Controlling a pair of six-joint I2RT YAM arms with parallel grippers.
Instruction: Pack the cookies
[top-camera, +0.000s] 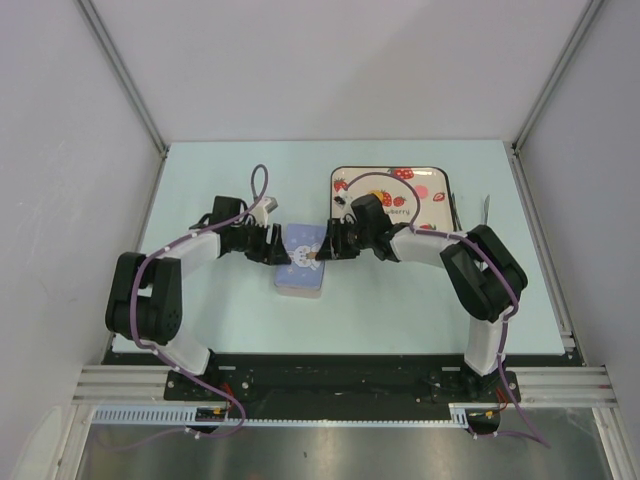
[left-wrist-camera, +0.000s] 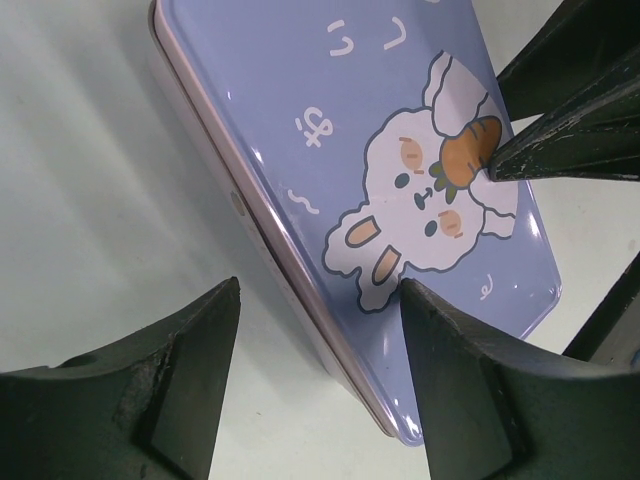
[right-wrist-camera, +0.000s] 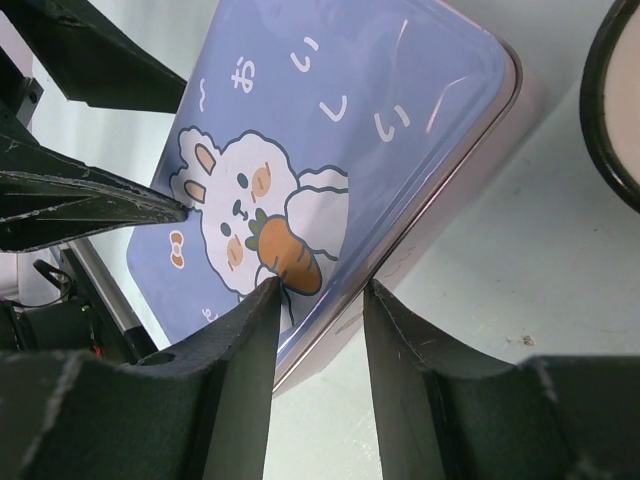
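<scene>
No cookies show in any view. A flat tin with a blue rabbit-and-carrot lid lies mid-table. My left gripper stands open astride the tin's left edge, one finger over the lid and the other over the table. On the opposite edge my right gripper is open too, with its left finger resting on the lid by the carrot and its right finger outside the tin's wall. Each wrist view shows the other gripper's fingertips on the lid, at the right and at the left.
A square plate with a strawberry pattern sits behind the right arm at the back right; its dark rim shows in the right wrist view. Metal frame rails and white walls border the pale green table.
</scene>
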